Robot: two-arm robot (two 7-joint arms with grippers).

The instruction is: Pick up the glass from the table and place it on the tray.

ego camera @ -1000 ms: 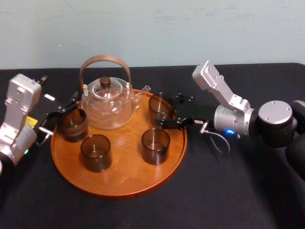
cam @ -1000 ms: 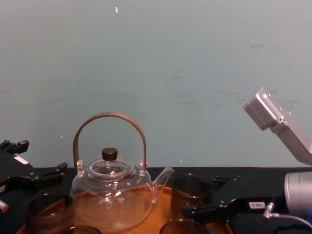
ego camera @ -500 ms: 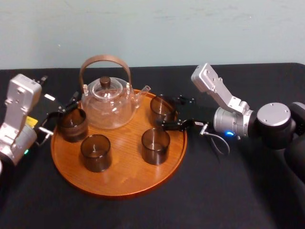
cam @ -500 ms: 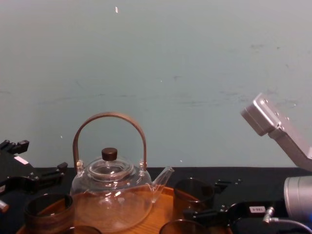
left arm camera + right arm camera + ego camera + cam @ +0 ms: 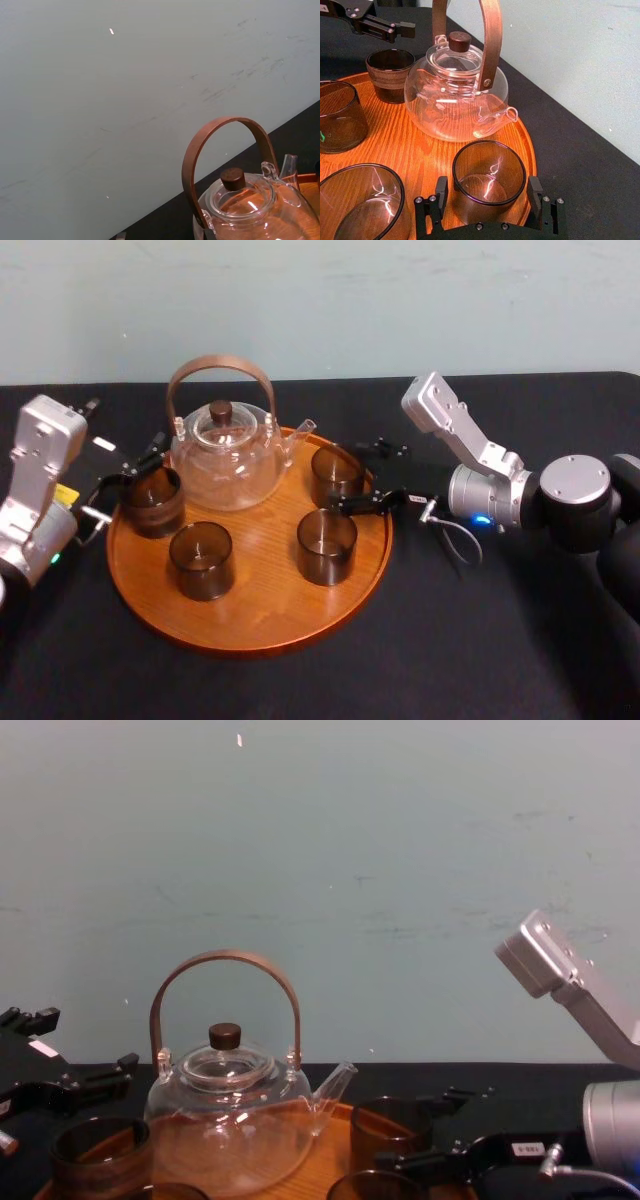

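The glass stands upright on the round wooden tray, at its right rear by the teapot's spout. My right gripper is open, with one finger on each side of the glass and thin gaps between. In the right wrist view the glass sits between the two fingers on the tray. The chest view shows the glass and the right gripper low at the right. My left gripper stands open at the tray's left edge, beside another glass.
A glass teapot with a brown arched handle stands at the tray's back. Two more glasses stand on the tray's front half. The black table spreads wide around the tray. A pale wall runs behind.
The glass came down from a slightly raised position onto the tray. My right gripper's fingers have spread off its sides. The left arm has not moved.
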